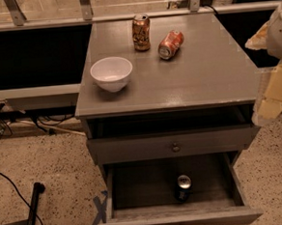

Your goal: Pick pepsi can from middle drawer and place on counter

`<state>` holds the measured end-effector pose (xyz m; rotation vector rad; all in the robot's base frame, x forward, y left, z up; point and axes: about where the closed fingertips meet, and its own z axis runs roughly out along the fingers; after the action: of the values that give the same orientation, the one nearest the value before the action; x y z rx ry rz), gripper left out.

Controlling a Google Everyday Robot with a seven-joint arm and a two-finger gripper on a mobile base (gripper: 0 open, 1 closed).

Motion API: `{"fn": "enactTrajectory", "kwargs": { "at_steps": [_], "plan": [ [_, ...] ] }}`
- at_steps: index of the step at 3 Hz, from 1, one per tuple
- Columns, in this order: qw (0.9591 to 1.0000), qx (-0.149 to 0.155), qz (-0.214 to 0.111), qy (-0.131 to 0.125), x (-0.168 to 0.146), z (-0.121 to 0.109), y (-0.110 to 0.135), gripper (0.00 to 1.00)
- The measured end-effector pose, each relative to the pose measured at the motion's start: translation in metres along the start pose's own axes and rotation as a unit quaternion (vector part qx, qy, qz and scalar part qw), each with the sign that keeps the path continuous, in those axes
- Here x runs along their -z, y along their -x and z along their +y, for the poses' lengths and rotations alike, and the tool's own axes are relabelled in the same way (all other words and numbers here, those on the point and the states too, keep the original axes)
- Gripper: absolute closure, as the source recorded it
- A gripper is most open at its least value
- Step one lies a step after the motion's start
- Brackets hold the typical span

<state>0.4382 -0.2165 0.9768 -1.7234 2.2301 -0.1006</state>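
The pepsi can [183, 186] stands upright inside the open middle drawer [139, 224], right of centre on the drawer's floor; its silver top and dark body show. The drawer is pulled far out towards me. The counter [206, 76] is the grey top of the cabinet above it. My gripper [275, 93] is at the right edge of the view, beside the counter's right front corner, well above counter height. It is well above and to the right of the can and touches nothing that I can see.
On the counter stand a white bowl [111, 73] at the front left, an upright gold-brown can [141, 32] at the back, and an orange-red can [170, 44] lying on its side. The top drawer [175, 146] juts out slightly. A dark pole [32, 209] lies on the floor at left.
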Motion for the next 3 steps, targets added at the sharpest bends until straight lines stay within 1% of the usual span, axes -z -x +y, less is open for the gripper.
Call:
{"fn": "enactTrajectory", "kwargs": {
  "at_steps": [1,2,3],
  "plan": [
    [1.0000,0.000,0.000,0.000,0.000,0.000,0.000,0.00],
    [0.9997,-0.008,-0.023,-0.003,-0.012,0.007,-0.002,0.00],
    [0.9960,0.000,-0.089,-0.006,-0.039,0.047,-0.001,0.00]
  ]
}}
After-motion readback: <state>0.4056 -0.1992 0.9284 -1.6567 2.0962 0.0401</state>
